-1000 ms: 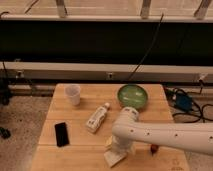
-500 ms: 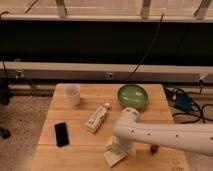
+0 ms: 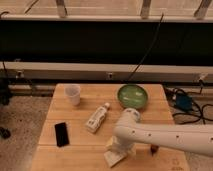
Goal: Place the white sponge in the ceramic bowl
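- Cream in colour, the white sponge [image 3: 114, 158] lies at the near edge of your wooden table [image 3: 75, 145], well apart from the green ceramic bowl [image 3: 133, 96] at the far right.
- Your gripper [image 3: 118, 148] is down right over the sponge; you cannot tell whether it is clamped or loose.
- 1 bottle [image 3: 97, 118] lies farther back, to its left.

The arm [image 3: 165, 134] reaches in from the right, and the gripper [image 3: 117, 149] is low at the front of the worktop [image 3: 80, 150], right over the white sponge [image 3: 113, 159] lying on the wood. The green bowl [image 3: 133, 96] sits at the back right, well apart from it. A white bottle [image 3: 97, 118] lies on its side mid-worktop. A cup [image 3: 73, 94] stands back left, and a flat black object [image 3: 61, 134] lies front left.
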Robot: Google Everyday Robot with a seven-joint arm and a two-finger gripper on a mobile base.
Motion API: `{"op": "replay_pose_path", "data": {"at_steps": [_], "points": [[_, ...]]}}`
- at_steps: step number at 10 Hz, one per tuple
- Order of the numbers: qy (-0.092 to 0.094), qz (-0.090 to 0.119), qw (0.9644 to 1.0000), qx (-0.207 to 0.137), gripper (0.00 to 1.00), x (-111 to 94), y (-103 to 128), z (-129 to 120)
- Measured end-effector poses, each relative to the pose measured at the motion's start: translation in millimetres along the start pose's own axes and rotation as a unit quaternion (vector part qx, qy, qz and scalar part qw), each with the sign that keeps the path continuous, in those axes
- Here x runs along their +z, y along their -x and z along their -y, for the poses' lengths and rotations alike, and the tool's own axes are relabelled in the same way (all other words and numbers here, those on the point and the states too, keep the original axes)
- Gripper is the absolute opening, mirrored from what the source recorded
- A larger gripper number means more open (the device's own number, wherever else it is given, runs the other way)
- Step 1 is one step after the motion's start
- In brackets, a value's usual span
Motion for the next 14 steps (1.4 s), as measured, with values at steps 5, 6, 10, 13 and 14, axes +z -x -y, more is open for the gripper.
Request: {"op": "replay_pose_path", "data": {"at_steps": [5, 6, 10, 13, 14], "points": [[-0.002, 0.001, 1.0, 0.004, 0.8, 3, 0, -4], [-0.002, 0.001, 1.0, 0.005, 0.8, 3, 0, -4], [-0.004, 0.003, 0.9999, 0.009, 0.8, 7, 0, -7], [-0.004, 0.004, 0.9999, 0.011, 0.8, 9, 0, -10], [-0.004, 0.004, 0.9999, 0.012, 0.79, 9, 0, -12]]}}
